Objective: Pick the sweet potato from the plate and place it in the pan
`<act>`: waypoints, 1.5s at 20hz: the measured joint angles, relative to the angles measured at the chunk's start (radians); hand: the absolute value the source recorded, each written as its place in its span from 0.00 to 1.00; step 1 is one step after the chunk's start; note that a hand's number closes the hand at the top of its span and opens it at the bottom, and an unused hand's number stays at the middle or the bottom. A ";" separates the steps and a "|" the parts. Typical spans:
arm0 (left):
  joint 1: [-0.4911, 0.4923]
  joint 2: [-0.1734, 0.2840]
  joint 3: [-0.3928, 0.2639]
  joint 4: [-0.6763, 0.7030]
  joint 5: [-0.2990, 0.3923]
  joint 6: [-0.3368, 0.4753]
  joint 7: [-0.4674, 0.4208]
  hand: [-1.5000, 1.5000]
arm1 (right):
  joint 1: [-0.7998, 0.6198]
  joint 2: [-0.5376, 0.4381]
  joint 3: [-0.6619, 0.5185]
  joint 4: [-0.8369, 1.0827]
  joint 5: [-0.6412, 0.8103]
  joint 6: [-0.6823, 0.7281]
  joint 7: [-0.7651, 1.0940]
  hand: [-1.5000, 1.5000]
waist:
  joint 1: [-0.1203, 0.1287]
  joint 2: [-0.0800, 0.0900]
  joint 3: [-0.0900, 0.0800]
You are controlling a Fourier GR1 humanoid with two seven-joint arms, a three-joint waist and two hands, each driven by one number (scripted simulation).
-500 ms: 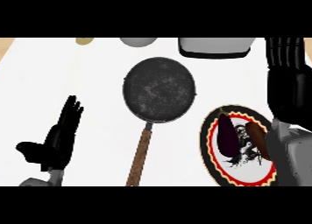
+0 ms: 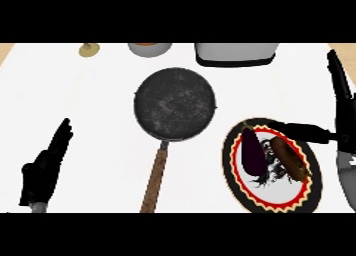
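Right robot hand [image 2: 343,117] released, fingers straight, thumb over plate [image 2: 238,187] edge near sweet potato [image 2: 290,159].

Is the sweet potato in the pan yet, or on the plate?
On the plate. The sweet potato lies beside a dark purple vegetable; the pan holds nothing.

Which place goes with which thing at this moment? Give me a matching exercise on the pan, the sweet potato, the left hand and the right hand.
Things:
1. pan
2. sweet potato
3. left hand
4. right hand

Places:
A. on the plate, beside a dark purple vegetable
B. open, at the view's lower left
C. centre of the counter, nothing in it, wooden handle toward the robot
D. open at the right edge, thumb reaching over the plate's rim

Pairs: 1-C, 2-A, 3-B, 4-D
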 measured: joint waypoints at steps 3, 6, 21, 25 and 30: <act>0.019 0.030 0.000 -0.006 -0.012 0.001 0.027 0.50 | 0.126 -0.041 -0.022 -0.048 0.098 -0.065 0.080 0.00 | -0.014 -0.005 0.002; 0.035 0.047 -0.009 -0.033 -0.028 0.006 0.048 0.50 | 0.222 -0.129 -0.018 -0.109 0.221 -0.052 0.175 0.00 | -0.012 -0.008 0.001; -0.002 0.055 -0.028 -0.102 -0.075 -0.013 0.136 0.50 | 0.183 -0.271 0.231 -0.505 0.443 0.580 0.827 0.00 | 0.050 0.005 0.002; -0.018 0.027 -0.033 -0.090 -0.102 -0.010 0.150 0.50 | 0.075 -0.183 0.319 -0.465 0.473 0.695 0.951 0.00 | 0.054 0.007 0.003; -0.005 0.013 -0.029 -0.098 -0.120 -0.014 0.150 0.50 | -0.013 -0.073 0.362 -0.370 0.485 0.756 1.005 0.00 | 0.056 0.008 0.004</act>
